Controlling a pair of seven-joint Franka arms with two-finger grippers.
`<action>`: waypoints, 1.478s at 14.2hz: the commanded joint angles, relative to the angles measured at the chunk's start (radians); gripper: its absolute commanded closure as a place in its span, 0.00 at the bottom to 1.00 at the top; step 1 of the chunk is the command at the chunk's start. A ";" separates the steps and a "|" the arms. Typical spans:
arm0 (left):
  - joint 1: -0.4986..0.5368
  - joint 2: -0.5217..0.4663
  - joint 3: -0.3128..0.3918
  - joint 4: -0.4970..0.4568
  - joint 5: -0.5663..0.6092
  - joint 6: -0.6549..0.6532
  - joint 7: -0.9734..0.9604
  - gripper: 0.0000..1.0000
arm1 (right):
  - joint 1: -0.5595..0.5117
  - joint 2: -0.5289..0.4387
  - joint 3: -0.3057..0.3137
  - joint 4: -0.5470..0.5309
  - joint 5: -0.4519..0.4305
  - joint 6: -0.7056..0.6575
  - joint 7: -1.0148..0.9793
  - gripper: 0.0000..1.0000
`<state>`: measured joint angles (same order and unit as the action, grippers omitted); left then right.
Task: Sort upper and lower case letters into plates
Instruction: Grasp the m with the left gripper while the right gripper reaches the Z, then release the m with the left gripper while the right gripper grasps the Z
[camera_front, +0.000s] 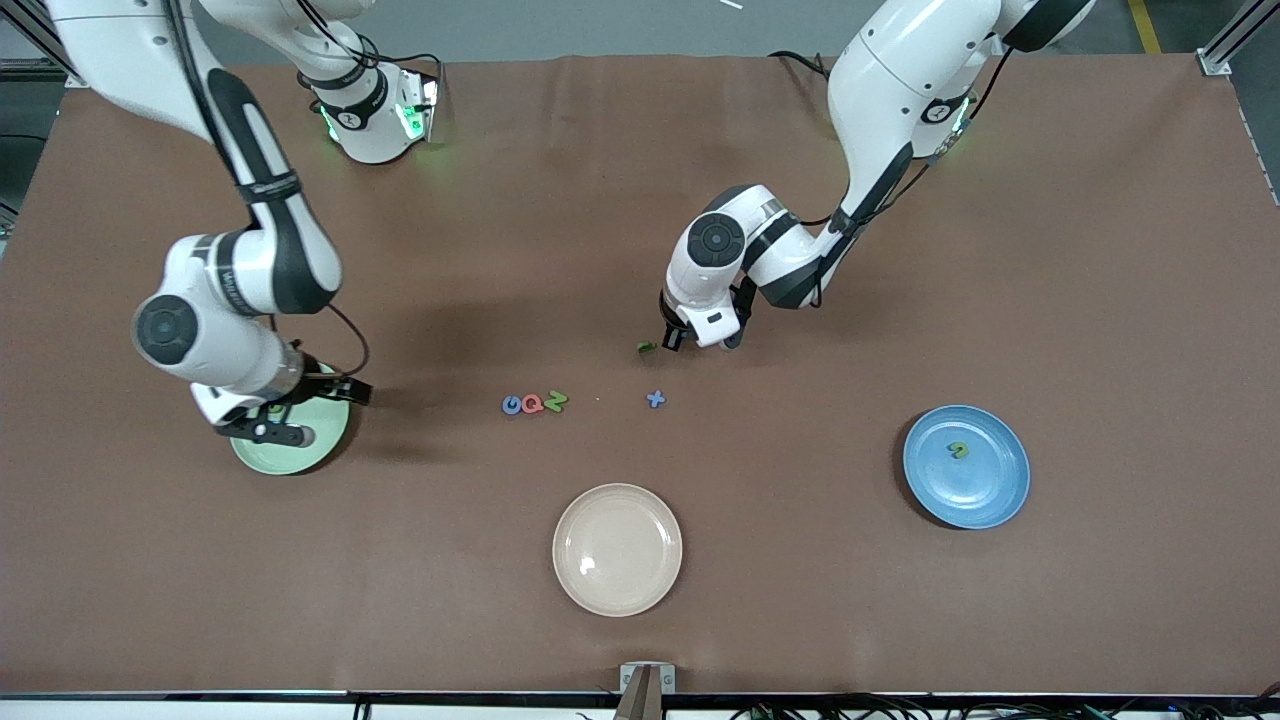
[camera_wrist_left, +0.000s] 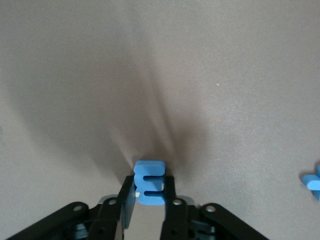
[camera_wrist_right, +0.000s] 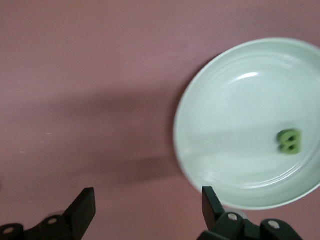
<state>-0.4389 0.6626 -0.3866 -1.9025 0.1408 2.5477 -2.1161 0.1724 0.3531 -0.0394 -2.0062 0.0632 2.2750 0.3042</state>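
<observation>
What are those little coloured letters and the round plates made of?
The blue letter in the left gripper looks like matte foam: thick, flat, soft-edged. The mint green plate and blue plate look like glossy plastic or glazed ceramic, given the highlights; I can't tell which.

Left arm is reached out from its base and bent down at the elbow, wrist pointed at the table mid-area. Left gripper (camera_wrist_left: 149, 192) is held low, fingers (camera_wrist_left: 167, 200) narrowed. Right arm is folded forward and down toward its own end of the table. Right gripper (camera_wrist_right: 149, 207) is held with fingers (camera_wrist_right: 82, 207) spread wide, nothing gripped.
</observation>
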 joint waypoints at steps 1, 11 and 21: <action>-0.001 0.006 0.008 -0.006 0.025 0.020 -0.028 0.93 | 0.094 0.004 -0.007 0.032 0.006 -0.005 0.268 0.05; 0.163 -0.086 0.028 0.143 0.125 -0.162 0.164 0.99 | 0.294 0.193 -0.005 0.254 0.130 0.014 0.883 0.00; 0.520 -0.084 0.026 0.223 0.123 -0.299 0.799 0.99 | 0.401 0.328 -0.005 0.356 0.187 0.023 0.713 0.00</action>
<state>0.0456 0.5738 -0.3506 -1.6774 0.2490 2.2674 -1.3991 0.5502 0.6614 -0.0354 -1.6682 0.2109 2.2946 1.0494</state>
